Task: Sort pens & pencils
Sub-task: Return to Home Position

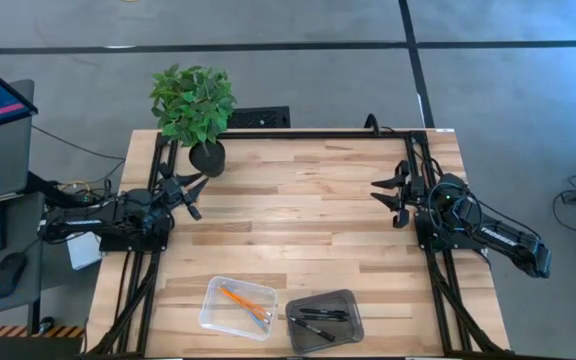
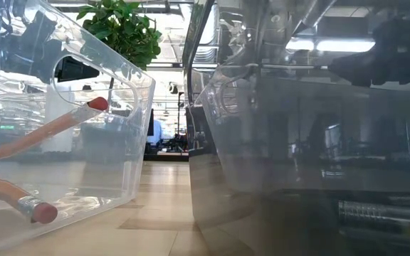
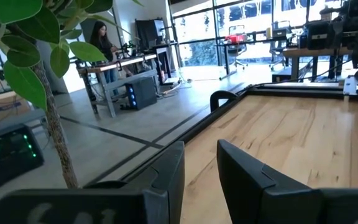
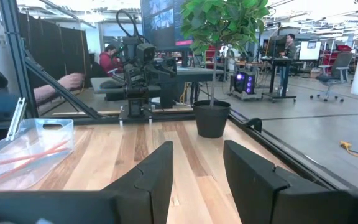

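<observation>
Overhead, the pale wooden-plank tabletop (image 1: 298, 230) stood on grey floor (image 1: 508, 90), a clear plastic bin (image 1: 213, 310) beside a dark bin (image 1: 320, 301); left jaws and right jaws hung released.

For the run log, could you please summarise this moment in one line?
left gripper: open, beside plant pot | right gripper: open, at right edge | pencils: clear bin | pens: dark bin

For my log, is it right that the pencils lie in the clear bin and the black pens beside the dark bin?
No: the high view shows the black pens inside the dark bin; the pencils are in the clear bin.
</observation>
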